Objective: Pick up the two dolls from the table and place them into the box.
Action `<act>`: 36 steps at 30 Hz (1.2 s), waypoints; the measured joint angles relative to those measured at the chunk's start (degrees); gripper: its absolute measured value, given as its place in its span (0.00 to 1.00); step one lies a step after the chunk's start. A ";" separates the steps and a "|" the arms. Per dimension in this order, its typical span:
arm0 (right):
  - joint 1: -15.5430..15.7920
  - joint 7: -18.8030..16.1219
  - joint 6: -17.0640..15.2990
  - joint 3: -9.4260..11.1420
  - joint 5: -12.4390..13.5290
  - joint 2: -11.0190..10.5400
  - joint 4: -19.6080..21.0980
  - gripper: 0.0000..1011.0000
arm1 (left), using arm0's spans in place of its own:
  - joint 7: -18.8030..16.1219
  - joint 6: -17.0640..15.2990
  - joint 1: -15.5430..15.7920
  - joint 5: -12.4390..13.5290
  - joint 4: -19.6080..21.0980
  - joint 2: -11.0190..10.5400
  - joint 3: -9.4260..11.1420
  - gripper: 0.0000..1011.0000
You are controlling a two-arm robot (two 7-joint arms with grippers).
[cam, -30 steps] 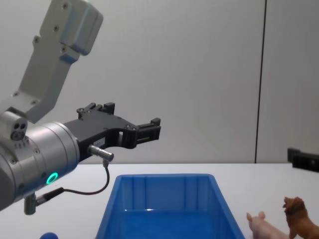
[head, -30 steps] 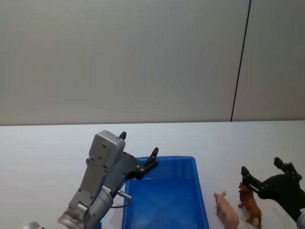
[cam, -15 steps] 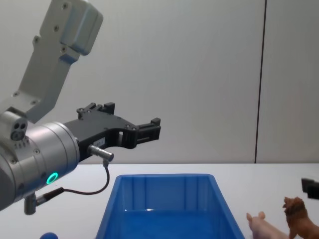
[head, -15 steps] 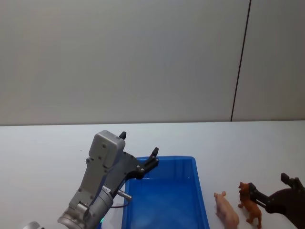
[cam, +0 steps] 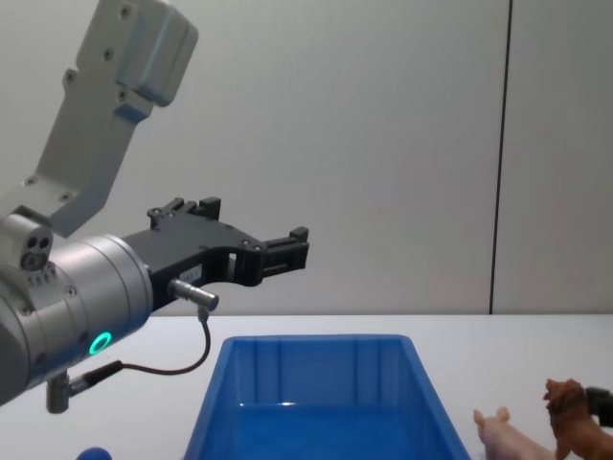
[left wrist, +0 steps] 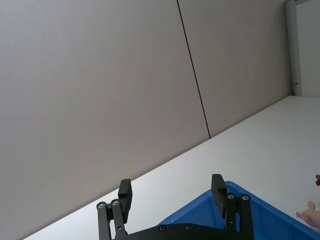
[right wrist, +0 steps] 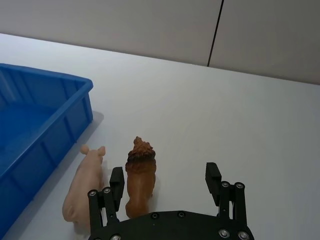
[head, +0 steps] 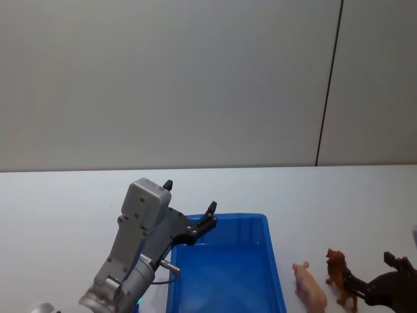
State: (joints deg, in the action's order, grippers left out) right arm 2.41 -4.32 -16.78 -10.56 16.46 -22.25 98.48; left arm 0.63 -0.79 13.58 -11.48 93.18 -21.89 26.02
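The reddish-brown lion (head: 340,282) and the pale pink pig (head: 310,287) stand side by side on the white table (head: 65,208), just right of the blue box (head: 234,217). My right gripper (head: 371,272) is open and low at the lion's level. In the right wrist view the lion (right wrist: 140,175) stands between the fingers of the right gripper (right wrist: 165,175), close to one of them, with the pig (right wrist: 85,185) just outside that finger. My left gripper (head: 190,197) hangs open and empty over the box's far left corner.
A small blue ball (cam: 93,453) lies on the table left of the box (cam: 316,402). A plain grey wall rises behind the table. Bare tabletop spreads beyond and to the right of the dolls.
My right gripper has come down from above the lion to its level, so its open fingers now sit on either side of it. The left arm, the box and both dolls have not moved.
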 joint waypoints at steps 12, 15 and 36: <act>-0.87 -2.89 1.19 -0.67 -0.55 0.87 -3.57 0.93 | 0.00 0.00 0.00 0.00 0.00 0.00 0.00 0.99; -1.04 -3.38 1.36 -0.82 -0.77 1.07 -4.37 0.84 | 0.00 0.00 0.00 0.00 0.00 0.00 0.00 0.99; -1.72 -5.19 3.90 -1.53 -1.90 2.11 -8.22 0.28 | 0.00 0.00 0.00 0.00 0.00 0.00 0.00 0.99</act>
State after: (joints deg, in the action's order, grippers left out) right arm 0.69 -9.51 -12.88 -12.08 14.55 -20.13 90.26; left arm 0.63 -0.79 13.59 -11.48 93.18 -21.89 26.02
